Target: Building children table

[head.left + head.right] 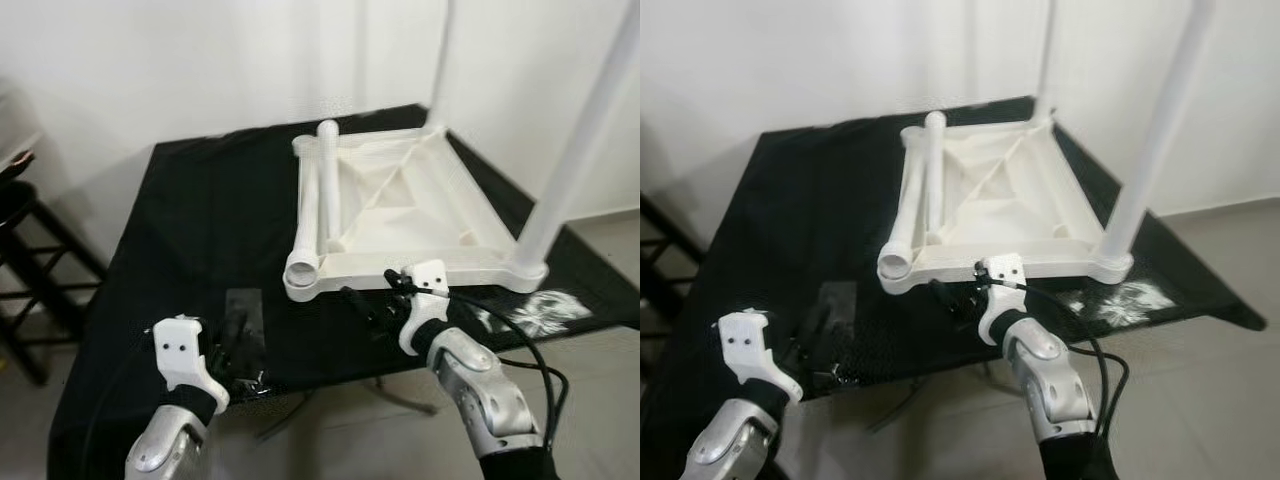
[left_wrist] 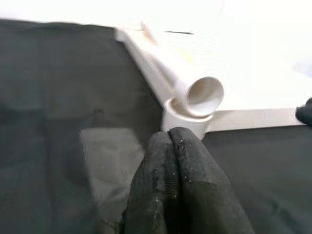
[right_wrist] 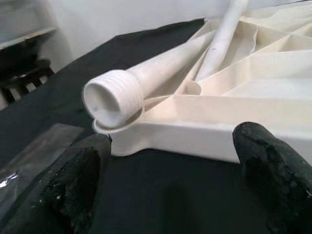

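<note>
An upside-down white table top [image 1: 420, 268] lies on a black table [image 1: 200, 220]. Two white legs stand upright in its right corners, one near [image 1: 570, 160] and one far [image 1: 440, 60]. Two loose legs lie along its left side; the longer one [image 1: 308, 215] rests its threaded end [image 3: 114, 100] over the near-left socket [image 2: 185, 122], with the shorter one [image 1: 330, 180] beside it. My right gripper [image 1: 365, 300] is open just in front of the top's near rim, fingers [image 3: 73, 185] spread wide. Further left, my left gripper [image 2: 170, 141] is shut and empty, raised over the black table.
A clear plastic bag [image 1: 245, 320] lies on the black table by my left gripper. A dark stool [image 1: 20, 230] stands at the left. The table's front edge [image 1: 330, 375] is just below both grippers. A black cable [image 1: 520, 340] loops off my right arm.
</note>
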`<state>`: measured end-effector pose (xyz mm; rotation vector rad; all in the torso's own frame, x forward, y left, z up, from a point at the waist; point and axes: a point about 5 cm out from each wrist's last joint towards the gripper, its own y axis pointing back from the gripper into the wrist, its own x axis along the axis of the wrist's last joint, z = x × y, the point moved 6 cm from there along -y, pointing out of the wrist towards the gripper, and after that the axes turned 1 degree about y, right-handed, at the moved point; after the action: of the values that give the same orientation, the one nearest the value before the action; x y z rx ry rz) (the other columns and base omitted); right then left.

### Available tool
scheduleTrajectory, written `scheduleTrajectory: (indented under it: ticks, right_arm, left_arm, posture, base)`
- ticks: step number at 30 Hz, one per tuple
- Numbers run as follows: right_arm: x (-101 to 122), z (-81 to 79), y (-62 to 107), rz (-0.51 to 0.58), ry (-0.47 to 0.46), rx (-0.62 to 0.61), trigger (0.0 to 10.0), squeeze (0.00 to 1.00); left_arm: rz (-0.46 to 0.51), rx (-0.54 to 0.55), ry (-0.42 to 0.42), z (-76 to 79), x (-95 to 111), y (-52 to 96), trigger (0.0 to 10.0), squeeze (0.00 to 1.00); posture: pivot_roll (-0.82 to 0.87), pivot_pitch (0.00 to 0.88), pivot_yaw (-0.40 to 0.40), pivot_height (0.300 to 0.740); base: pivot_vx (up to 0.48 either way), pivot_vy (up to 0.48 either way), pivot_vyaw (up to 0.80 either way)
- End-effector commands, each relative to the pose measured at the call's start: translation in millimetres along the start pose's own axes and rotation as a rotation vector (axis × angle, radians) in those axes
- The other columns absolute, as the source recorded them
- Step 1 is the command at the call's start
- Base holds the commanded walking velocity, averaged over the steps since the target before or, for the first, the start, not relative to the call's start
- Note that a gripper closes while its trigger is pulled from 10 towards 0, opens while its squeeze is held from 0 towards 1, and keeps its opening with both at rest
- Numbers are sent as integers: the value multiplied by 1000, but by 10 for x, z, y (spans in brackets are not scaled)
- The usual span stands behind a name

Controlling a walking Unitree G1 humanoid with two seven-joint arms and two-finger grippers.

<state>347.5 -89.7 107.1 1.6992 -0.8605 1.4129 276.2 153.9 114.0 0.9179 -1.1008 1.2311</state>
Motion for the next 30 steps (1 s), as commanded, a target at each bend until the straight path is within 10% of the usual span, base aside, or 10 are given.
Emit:
scheduleTrajectory:
  ticks: [1, 30]
  right_arm:
    - [-22, 27, 17, -7, -14, -4, 10000, 0]
    - [124, -80, -6, 66, 18, 74, 10000, 0]
  left_arm:
    - [5, 0, 1, 3, 14, -7, 10000, 0]
    - [85, 79, -107, -241, 267, -105, 10000, 0]
  posture:
    - [-66, 10, 84, 740]
    - [-86, 0, 85, 740]
  base:
    - [0, 0, -800]
    - [0, 0, -138]
